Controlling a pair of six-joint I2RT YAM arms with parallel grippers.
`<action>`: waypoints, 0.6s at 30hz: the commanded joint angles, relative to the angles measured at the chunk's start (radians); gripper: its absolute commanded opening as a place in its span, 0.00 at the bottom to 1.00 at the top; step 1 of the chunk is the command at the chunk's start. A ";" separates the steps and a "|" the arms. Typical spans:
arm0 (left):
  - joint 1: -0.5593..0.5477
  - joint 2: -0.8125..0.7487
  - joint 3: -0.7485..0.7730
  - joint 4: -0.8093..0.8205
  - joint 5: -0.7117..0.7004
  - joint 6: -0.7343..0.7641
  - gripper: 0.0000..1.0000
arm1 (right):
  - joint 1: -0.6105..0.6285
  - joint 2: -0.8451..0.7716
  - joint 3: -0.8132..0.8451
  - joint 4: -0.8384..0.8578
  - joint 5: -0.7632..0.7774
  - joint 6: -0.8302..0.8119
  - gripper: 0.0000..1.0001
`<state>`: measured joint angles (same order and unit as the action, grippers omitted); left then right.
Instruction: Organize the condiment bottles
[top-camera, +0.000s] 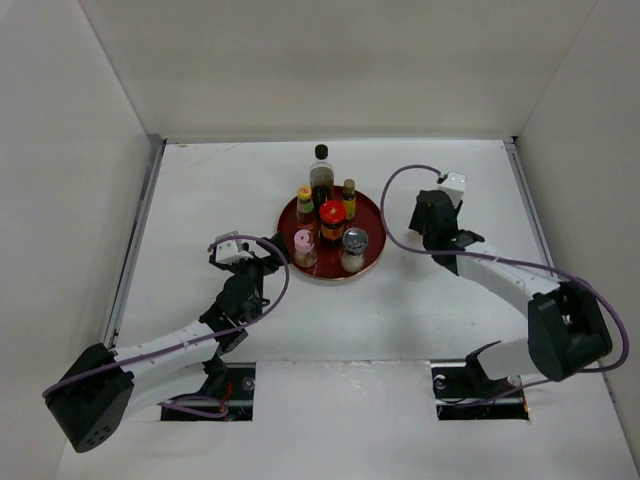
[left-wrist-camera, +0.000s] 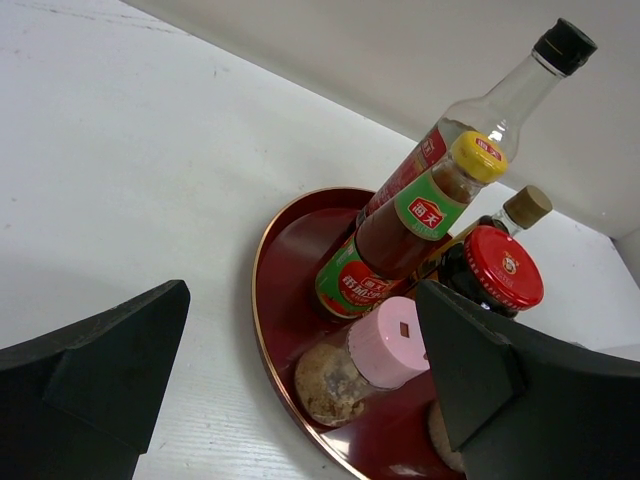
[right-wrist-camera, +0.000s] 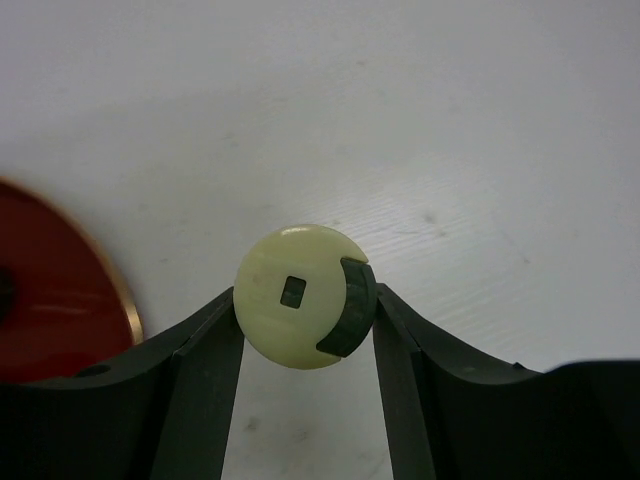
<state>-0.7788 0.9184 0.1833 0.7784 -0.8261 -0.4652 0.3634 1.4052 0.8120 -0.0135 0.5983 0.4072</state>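
1. Done: six condiment bottles stand on the red tray (top-camera: 371, 222) at the centre of the top view: black-capped bottle (top-camera: 321, 173), sauce bottle (top-camera: 305, 204), amber bottle (top-camera: 348, 197), red-lidded jar (top-camera: 332, 219), pink shaker (top-camera: 303, 246) and silver shaker (top-camera: 354, 248).
2. Left, as judged: the cream-topped shaker (right-wrist-camera: 292, 296) sits off the tray, right of its rim, over the table (top-camera: 200, 200).
3. The right claw (right-wrist-camera: 305, 312) presses both sides of its cap. The left claw (left-wrist-camera: 300, 300) gapes wide and empty, lower left of the tray.
4. Hidden: the top view conceals this shaker, and whether it is lifted cannot be told.

You have three bottles: black-capped bottle (top-camera: 321, 178), yellow-capped bottle (top-camera: 305, 203), amber bottle (top-camera: 349, 198). One jar (top-camera: 332, 216). Three shakers: pink shaker (top-camera: 303, 246), silver shaker (top-camera: 354, 246), cream shaker (right-wrist-camera: 290, 295). One tray (top-camera: 372, 222).
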 joint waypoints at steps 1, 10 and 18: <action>0.010 -0.016 0.007 0.051 0.005 -0.013 1.00 | 0.123 -0.083 0.024 0.124 0.009 -0.044 0.46; 0.033 -0.013 0.010 0.042 0.008 -0.013 1.00 | 0.280 0.055 0.174 0.159 -0.046 -0.050 0.48; 0.029 -0.015 0.010 0.039 0.008 -0.013 1.00 | 0.280 0.224 0.248 0.191 -0.111 -0.051 0.50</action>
<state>-0.7513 0.9173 0.1833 0.7792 -0.8261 -0.4686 0.6468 1.6176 1.0073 0.1150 0.5076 0.3618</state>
